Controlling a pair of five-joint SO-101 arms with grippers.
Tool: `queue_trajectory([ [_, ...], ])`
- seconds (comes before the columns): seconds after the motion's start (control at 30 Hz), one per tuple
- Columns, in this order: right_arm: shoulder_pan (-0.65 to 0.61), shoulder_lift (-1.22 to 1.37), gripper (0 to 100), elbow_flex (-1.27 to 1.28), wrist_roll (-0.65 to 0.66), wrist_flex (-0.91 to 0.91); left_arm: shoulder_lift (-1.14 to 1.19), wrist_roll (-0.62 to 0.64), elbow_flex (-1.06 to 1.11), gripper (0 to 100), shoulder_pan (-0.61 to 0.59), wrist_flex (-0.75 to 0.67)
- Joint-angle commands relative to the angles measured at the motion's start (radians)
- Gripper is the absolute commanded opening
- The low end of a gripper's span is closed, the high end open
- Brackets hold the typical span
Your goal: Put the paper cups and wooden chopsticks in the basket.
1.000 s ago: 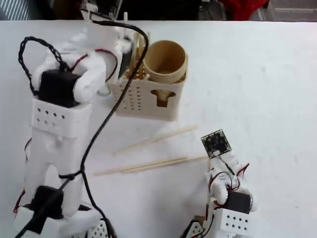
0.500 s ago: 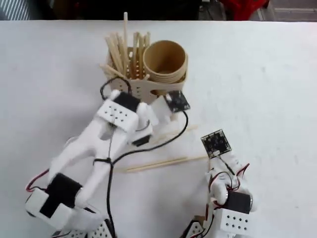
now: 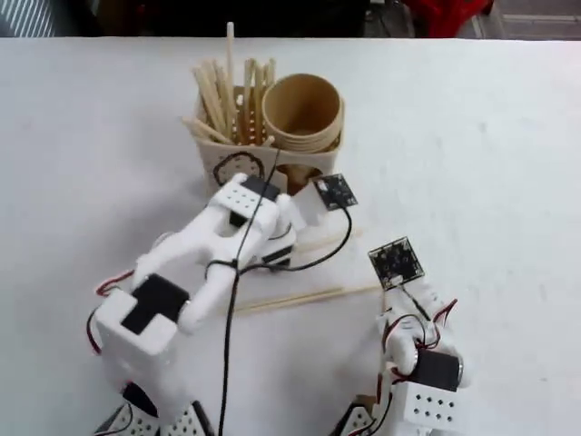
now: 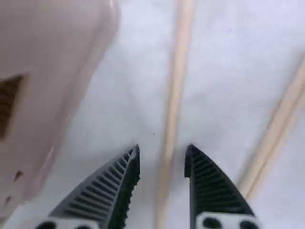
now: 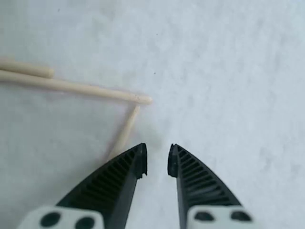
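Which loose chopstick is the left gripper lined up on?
The single chopstick nearest the basket, lying between the left gripper's open jaws; the pair lies farther off.

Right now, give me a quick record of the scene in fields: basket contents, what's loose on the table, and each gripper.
basket: holds stacked paper cups and upright chopsticks
loose on table: single chopstick beside the basket; other chopsticks lying nearer the arms
left gripper: open, jaws either side of the single chopstick
right gripper: open, holding nothing, by loose chopstick tips
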Motion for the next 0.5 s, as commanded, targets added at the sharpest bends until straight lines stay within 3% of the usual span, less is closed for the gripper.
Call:
queue_trajectory([
  [0.0,-0.001,-0.007,8.5,-0.003,0.008,-0.002,0.061,0.015,-0.123,10,0.008,0.052],
  [0.1,-0.001,-0.007,8.5,-0.003,0.008,-0.002,0.079,0.014,-0.147,2,0.008,0.095],
  [0.47,-0.001,-0.007,8.5,-0.003,0.008,-0.002,-0.044,-0.011,-0.124,2,-0.001,0.245],
])
